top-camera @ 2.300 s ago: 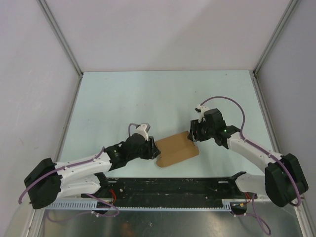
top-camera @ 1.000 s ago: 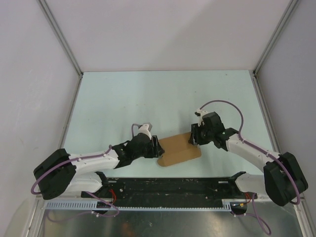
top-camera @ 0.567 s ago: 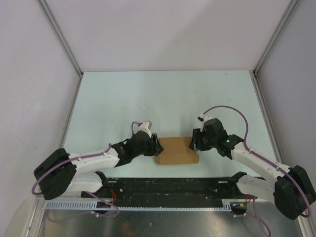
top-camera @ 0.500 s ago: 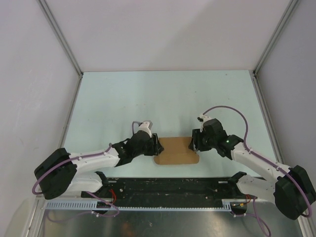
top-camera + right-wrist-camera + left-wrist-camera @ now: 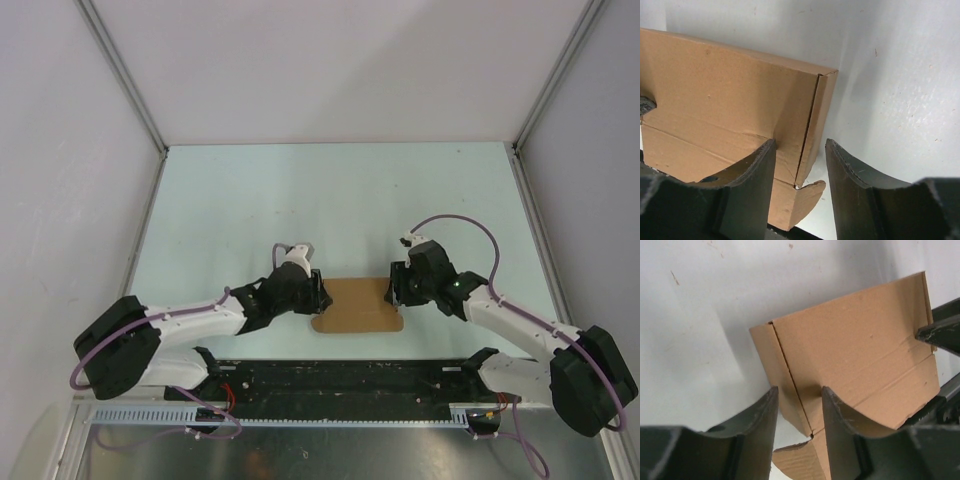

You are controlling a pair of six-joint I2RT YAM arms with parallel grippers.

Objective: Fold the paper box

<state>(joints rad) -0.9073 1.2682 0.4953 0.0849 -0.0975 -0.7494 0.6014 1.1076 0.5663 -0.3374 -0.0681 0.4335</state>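
— How do our left fingers (image 5: 757, 422) stand?

— Part open, we'd say. In the left wrist view the pair rises from the bottom edge with a narrow gap, and the end corner of the box (image 5: 855, 350) sits in that gap. The finger on the right of the frame overlaps the box's broad face. The one on the left has a sliver of white table (image 5: 700, 315) showing between it and the end wall. We cannot tell whether either presses on the cardboard, and we see no clamping.

— And our right fingers (image 5: 747, 192)?

— Much the same, mirrored. They are part open at the bottom of the right wrist view, and the box's narrow end wall runs down into the gap. A small flap (image 5: 807, 192) sticks out at the foot of that wall, between them. The finger on the right of the frame stands clear of the box, with table showing between. The one on the left crosses the broad face. We see no firm hold here either.

— Where does the box lie overall?

— From the top camera it rests on the table in the lower middle of the frame, a low brown oblong lying left to right. Our left fingers meet its left end and our right fingers its right end, so the box lies between the two.
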